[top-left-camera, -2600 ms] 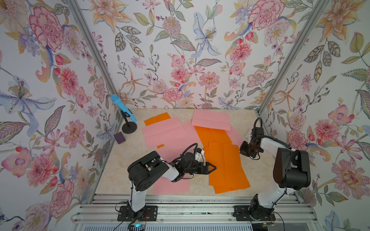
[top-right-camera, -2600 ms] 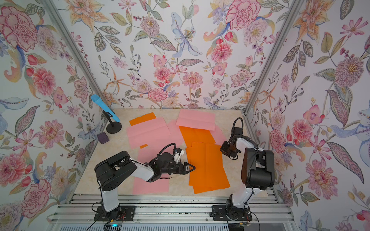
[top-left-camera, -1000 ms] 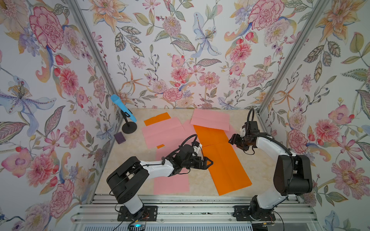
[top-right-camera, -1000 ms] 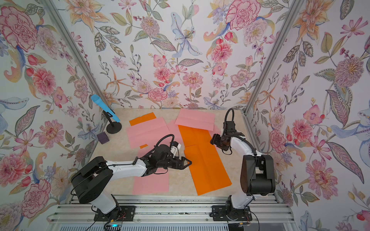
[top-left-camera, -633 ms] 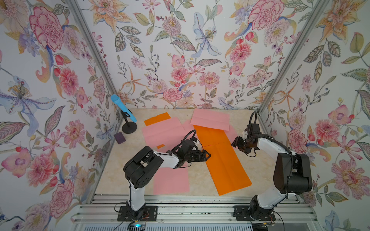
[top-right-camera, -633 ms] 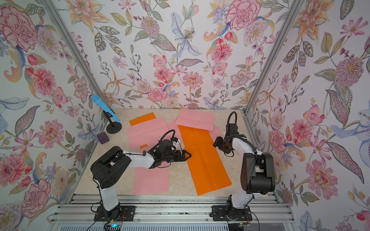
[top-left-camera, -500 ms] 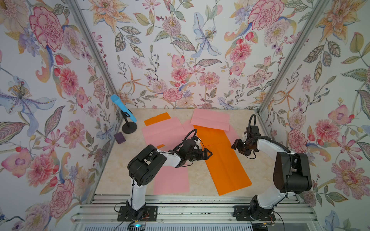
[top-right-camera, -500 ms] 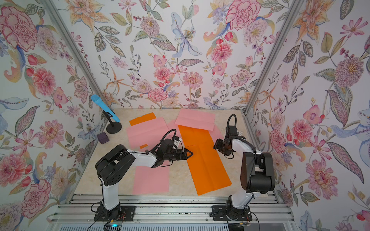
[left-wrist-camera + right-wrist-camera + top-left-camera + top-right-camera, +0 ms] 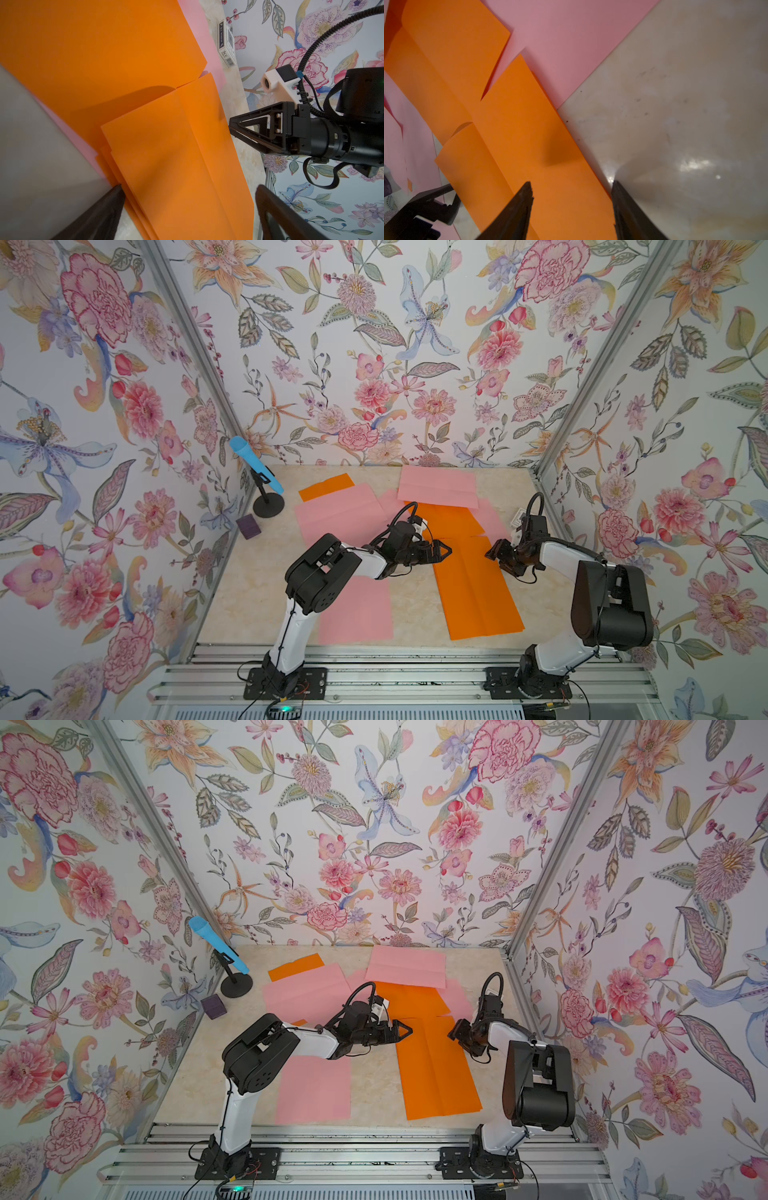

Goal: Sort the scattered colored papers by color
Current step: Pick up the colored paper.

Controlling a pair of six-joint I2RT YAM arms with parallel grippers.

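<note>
One thing to read here: the small white box (image 9: 226, 41) by the wall, lying on the table (image 9: 232, 99) just beside the edge of a pink paper (image 9: 205, 41). In the left wrist view its end panel reads "BCG", a finer line under it won't resolve, then comes a barcode. Dark print runs along its long side, too blurred to read. In a top view the box (image 9: 517, 516) is far too small to read.

Bare desk (image 9: 415, 605) lies open at six o'clock, between the front pink sheet (image 9: 357, 610) and the orange stack (image 9: 478, 593). A stand (image 9: 268, 506) holding a blue tube (image 9: 254, 465) and a purple block (image 9: 248, 526) obstruct ten o'clock. A small printed box (image 9: 226, 41) sits by the wall at two.
</note>
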